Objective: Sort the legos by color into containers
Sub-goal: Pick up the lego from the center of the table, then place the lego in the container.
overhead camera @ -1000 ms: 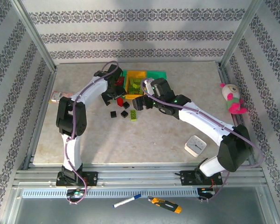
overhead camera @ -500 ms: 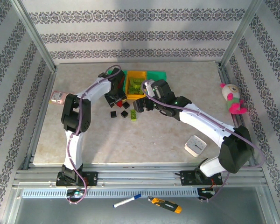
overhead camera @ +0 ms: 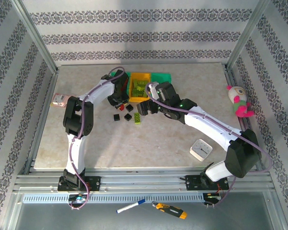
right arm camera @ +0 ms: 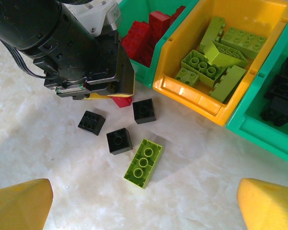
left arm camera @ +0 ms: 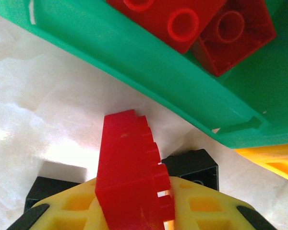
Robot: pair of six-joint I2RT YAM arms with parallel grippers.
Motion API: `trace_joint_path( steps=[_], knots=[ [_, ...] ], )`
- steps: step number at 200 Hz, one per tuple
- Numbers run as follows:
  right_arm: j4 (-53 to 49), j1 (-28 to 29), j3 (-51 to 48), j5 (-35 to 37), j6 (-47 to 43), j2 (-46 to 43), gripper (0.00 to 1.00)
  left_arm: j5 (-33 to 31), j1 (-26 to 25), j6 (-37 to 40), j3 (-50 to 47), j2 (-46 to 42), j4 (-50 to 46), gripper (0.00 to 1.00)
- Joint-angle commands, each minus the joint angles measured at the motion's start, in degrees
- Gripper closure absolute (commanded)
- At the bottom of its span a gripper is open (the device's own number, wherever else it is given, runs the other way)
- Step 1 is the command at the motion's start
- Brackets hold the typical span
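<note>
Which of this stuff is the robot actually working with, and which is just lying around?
Job: red brick gripped in the left tool; loose lime brick; three loose black bricks; three joined bins.
Lying about: white timer; plush toy; pink card; marker; orange utility knife.

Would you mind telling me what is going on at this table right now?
Two robot arms are sorting toy bricks by colour. The left fingers are shut on a red brick, right beside the green bin that holds other red bricks. The right fingers are open, hovering above three black bricks and one lime brick lying loose on the table. The yellow bin holds lime bricks, and the other green bin holds black ones.
</note>
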Motion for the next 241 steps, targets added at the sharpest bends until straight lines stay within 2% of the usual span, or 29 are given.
trace_joint_path(
  steps=[1, 33, 63, 105, 160, 206, 217, 241],
  knots=[
    [0.3, 0.2, 0.8, -0.5, -1.1, -0.7, 0.02, -2.5, -0.7, 1.5, -1.3, -4.5, -3.4, 0.74],
    [0.9, 0.1, 0.5, -1.1, -0.6, -0.3, 0.02, -3.9, -0.7, 3.0, 0.1, -7.9, -4.8, 0.74],
    [1.1, 0.1, 1.5, -1.7, -0.6, 0.6, 0.02, -5.0, -0.6, 4.0, 5.9, -6.8, -5.9, 0.73],
    [1.0, 0.0, 2.4, -1.5, -1.1, 1.4, 0.02, -6.0, 0.3, 6.2, 22.3, 2.1, -11.4, 0.73],
    [0.9, -0.5, 2.1, -1.1, -0.9, 1.1, 0.02, -5.3, 3.5, 6.1, 47.1, 18.7, -18.4, 0.75],
    [0.8, -1.2, 2.1, -1.2, -0.7, 1.2, 0.02, -3.5, 5.7, 4.7, 48.4, 21.1, -16.3, 0.74],
    [0.8, -1.3, 2.3, -1.4, -0.9, 1.3, 0.02, -3.4, 5.9, 5.0, 48.4, 21.1, -16.5, 0.69],
    [0.8, -1.5, 3.1, -1.8, -1.2, 1.8, 0.02, -3.4, 6.0, 6.2, 48.4, 20.5, -16.6, 0.37]
  ],
)
